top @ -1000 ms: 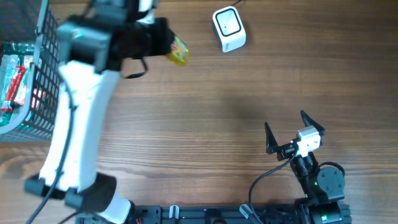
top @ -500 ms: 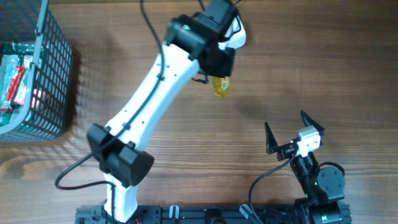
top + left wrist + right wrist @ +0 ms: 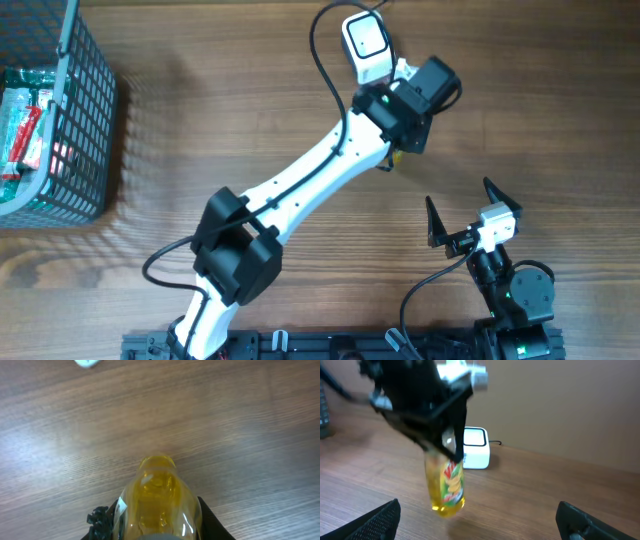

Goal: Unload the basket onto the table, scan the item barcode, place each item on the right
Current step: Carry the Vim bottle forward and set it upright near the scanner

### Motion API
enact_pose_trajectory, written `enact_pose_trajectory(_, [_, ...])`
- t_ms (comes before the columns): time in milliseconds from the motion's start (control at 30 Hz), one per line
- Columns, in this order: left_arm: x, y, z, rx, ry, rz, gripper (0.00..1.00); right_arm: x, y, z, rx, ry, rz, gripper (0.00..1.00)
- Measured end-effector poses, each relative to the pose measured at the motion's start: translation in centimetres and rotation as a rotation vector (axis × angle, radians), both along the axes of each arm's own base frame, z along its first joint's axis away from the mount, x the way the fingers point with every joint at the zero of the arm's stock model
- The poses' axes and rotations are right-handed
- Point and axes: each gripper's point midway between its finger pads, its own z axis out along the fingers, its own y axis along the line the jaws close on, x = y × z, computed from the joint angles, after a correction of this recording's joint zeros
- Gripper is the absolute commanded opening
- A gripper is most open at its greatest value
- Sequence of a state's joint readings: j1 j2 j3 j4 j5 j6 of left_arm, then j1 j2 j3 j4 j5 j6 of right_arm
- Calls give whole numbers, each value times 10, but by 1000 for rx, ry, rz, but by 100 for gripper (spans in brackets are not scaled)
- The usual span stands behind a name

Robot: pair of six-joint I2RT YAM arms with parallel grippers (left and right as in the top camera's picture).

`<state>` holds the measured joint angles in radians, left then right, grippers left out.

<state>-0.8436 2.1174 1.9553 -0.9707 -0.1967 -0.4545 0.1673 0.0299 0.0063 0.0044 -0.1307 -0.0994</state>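
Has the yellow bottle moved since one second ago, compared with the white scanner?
Yes. In the overhead view the yellow bottle went from the left of the white scanner to its lower right.

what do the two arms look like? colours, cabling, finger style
Left arm: white links, black joint housings, small green light near the wrist, black cable looping off at base and wrist. Left gripper: black, angular. Right arm: black throughout, with a white block at the wrist, green lights low down, black cable curving to the base. Right gripper: black, pointed tapered fingers.
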Motion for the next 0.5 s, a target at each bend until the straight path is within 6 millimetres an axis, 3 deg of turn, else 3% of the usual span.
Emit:
enact_pose_trajectory(133, [-3,3,-24,19,5,15,21,0,0,0,0,0,0,100])
enact_pose_trajectory(200, [-4,5,-33,27,13,19,28,0,0,0,0,0,0,100])
enact_pose_trajectory(333, [-3,4,-33,23,9,25,35,0,0,0,0,0,0,100])
enact_pose_trajectory(400, [-3,4,-33,22,10,26,50,0,0,0,0,0,0,100])
enact_pose_trajectory(500, [-4,3,-33,16,12,28,80,0,0,0,0,0,0,100])
